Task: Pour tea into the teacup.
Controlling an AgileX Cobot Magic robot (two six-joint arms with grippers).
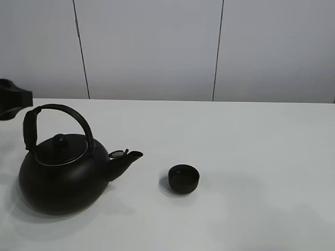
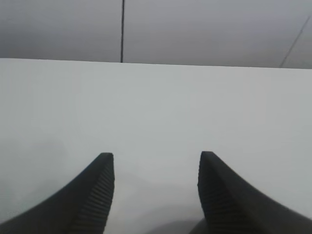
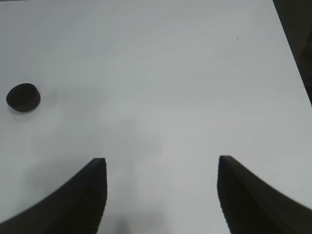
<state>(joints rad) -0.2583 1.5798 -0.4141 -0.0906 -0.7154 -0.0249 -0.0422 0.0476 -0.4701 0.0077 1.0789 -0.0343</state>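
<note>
Kettle [image 1: 60,175] looks heavy; I'd grip its arched handle [image 1: 68,112]. Teacup [image 1: 183,178] small, light, tippable. Both end effectors, left [image 2: 156,173] and right [image 3: 162,178], open, empty.

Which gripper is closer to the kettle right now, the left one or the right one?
Left. The left gripper shows at the overhead view's left edge, just behind the kettle and its handle. The right gripper is out of that view, open over bare table, with only the teacup in sight.

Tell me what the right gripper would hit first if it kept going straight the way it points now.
Probably only the bare white table. Nothing lies between or ahead of the open right gripper; the small round matte black teacup sits well off to one side, outside that line, though depth is hard to judge.
</note>
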